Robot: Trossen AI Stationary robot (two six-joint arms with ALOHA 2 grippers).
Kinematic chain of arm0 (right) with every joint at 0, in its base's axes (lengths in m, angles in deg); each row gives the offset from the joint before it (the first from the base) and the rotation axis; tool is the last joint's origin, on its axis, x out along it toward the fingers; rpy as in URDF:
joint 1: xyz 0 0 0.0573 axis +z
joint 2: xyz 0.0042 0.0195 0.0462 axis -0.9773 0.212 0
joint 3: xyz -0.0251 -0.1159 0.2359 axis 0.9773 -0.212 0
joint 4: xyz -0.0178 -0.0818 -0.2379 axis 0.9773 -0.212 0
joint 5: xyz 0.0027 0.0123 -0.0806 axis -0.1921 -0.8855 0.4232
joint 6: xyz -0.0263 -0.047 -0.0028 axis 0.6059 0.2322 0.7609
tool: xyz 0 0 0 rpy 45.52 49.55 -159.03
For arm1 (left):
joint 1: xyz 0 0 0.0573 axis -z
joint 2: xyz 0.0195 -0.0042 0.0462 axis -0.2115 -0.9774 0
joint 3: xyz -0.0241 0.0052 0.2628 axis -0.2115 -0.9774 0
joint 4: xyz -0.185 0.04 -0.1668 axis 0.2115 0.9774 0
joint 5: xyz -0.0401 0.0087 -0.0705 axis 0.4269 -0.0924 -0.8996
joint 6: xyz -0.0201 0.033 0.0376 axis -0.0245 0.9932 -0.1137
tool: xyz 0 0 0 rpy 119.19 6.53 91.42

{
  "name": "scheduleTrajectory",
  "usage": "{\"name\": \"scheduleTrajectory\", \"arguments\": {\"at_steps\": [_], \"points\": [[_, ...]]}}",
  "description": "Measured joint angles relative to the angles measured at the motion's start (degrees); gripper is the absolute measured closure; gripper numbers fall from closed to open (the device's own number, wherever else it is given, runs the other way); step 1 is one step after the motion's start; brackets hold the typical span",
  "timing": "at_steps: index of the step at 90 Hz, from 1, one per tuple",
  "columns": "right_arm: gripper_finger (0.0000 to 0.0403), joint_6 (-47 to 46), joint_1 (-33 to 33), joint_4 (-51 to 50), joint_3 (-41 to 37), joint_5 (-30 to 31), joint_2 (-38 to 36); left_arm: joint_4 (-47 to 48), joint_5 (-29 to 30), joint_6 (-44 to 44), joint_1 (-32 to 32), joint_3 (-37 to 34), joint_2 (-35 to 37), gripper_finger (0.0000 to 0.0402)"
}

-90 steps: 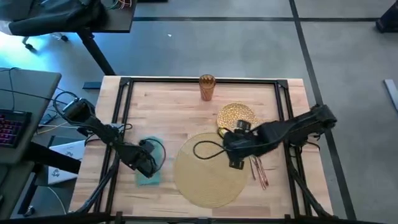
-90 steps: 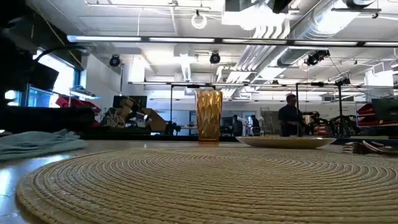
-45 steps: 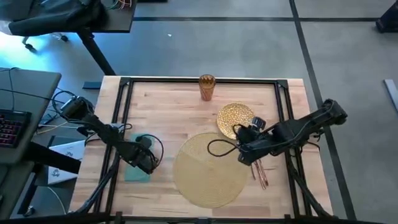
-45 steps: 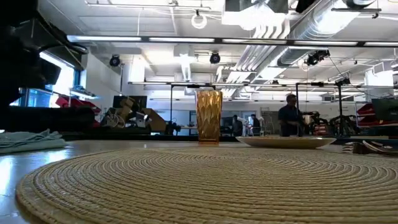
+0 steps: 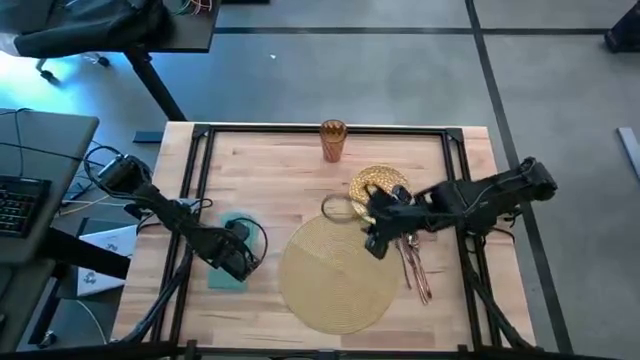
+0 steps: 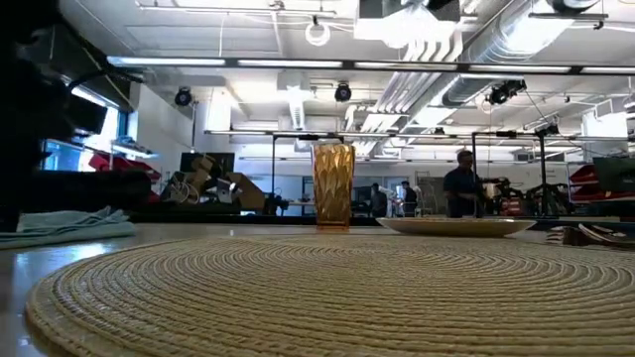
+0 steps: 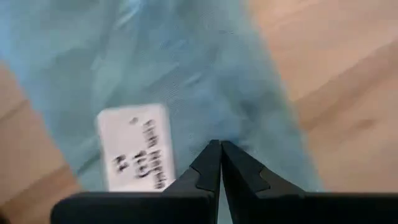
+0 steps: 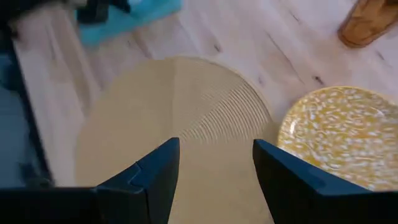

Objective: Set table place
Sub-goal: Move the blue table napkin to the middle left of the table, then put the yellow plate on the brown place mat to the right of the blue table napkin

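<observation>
Right wrist view shows our right pincer [image 8: 214,171] spread wide and holding nothing, hanging above the near edge of the pale-gold placemat [image 8: 180,118], with the glittery gold plate [image 8: 339,134] just beside that mat and the amber cup [image 8: 367,22] beyond the plate. From overhead, this right pincer [image 5: 378,240] sits over the seam where plate [image 5: 378,183] and placemat [image 5: 335,272] meet.

Our judgement is that the next grab is the plate, and the rim is thin and flat: if we come down off-centre, one finger could land on the mat's woven edge instead, dragging the mat and pushing it askew. The copper spoon and knife [image 5: 418,275] lie just beside the mat on the side away from the napkin, close under the right arm, so a low sweep could scatter them.

Left wrist view shows our left pincer [image 7: 219,163] pressed together, tips meeting right at the teal napkin [image 7: 186,81] with its white label [image 7: 134,146]; we cannot tell whether cloth is pinched between them. Overhead, the left pincer [image 5: 240,262] covers the napkin [image 5: 225,277], well apart from the placemat on the butcher-block table [image 5: 270,170]. A loose pinch could let the cloth slip or bunch if pulled toward the mat.
</observation>
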Motion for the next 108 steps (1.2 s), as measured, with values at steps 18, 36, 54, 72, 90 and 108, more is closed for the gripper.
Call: {"name": "scheduleTrajectory", "arguments": {"at_steps": [18, 36, 54, 72, 90, 108], "points": [[0.0214, -0.8, -11.2, -10.1, 3.0, -8.9, -0.1, 5.2, 6.2, 5.4, -0.7, 5.0, 2.8, 0.0402], [0.0203, 17.7, -29.8, -19.9, -2.3, -19.1, -0.2, 5.0, 9.4, 8.1, -1.9, 6.4, 6.5, 0.0402], [0.0160, 34.0, -52.1, -15.0, -17.9, -34.2, 0.1, 4.3, 9.4, 6.1, -2.1, 6.4, 7.8, 0.0402], [0.0119, 41.9, -65.3, -1.1, -31.9, -33.0, 0.4, 3.4, 8.7, 1.0, -2.2, 6.4, 7.7, 0.0402], [0.0116, 45.5, -70.6, 10.5, -37.1, -34.1, 6.4, 1.3, 8.5, -4.9, -2.8, 6.4, 7.7, 0.0402], [0.0124, 51.7, -71.9, 10.6, -35.6, -38.5, 14.6, -0.7, 8.2, -9.4, -4.4, 6.4, 7.7, 0.0402]]}}
